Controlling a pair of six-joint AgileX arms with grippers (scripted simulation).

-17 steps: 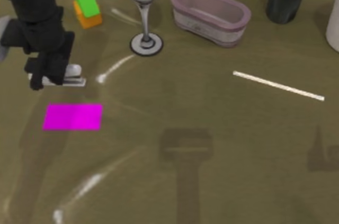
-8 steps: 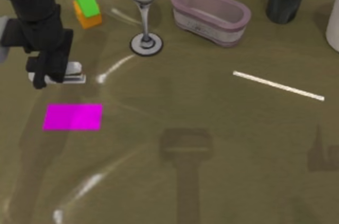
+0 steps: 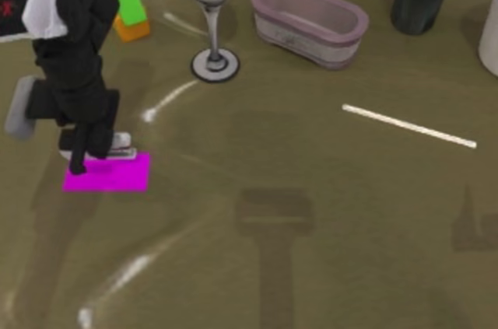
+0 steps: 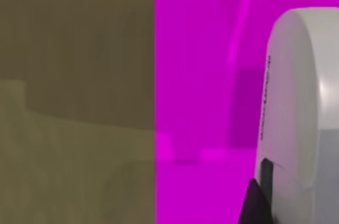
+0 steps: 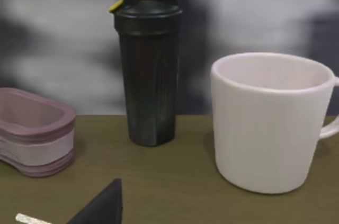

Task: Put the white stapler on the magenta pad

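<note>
in the top view, the left gripper [image 3: 85,154] is hanging at the left side of the tabletop [image 3: 311,189], pinching the white stapler [image 3: 117,146] at the far edge of the magenta pad [image 3: 109,175]. a green-and-orange block [image 3: 127,8], a wine glass [image 3: 212,14], a pink tub [image 3: 309,22] and a thin white stick [image 3: 408,126] are standing or lying farther away.

in the left wrist view, the stapler [image 4: 302,113] is sitting over the pad [image 4: 206,75].

in the right wrist view, a dark shaker bottle [image 5: 148,70] and a white mug [image 5: 267,121] are standing near each other; i cannot tell whether the right gripper is spread.
</note>
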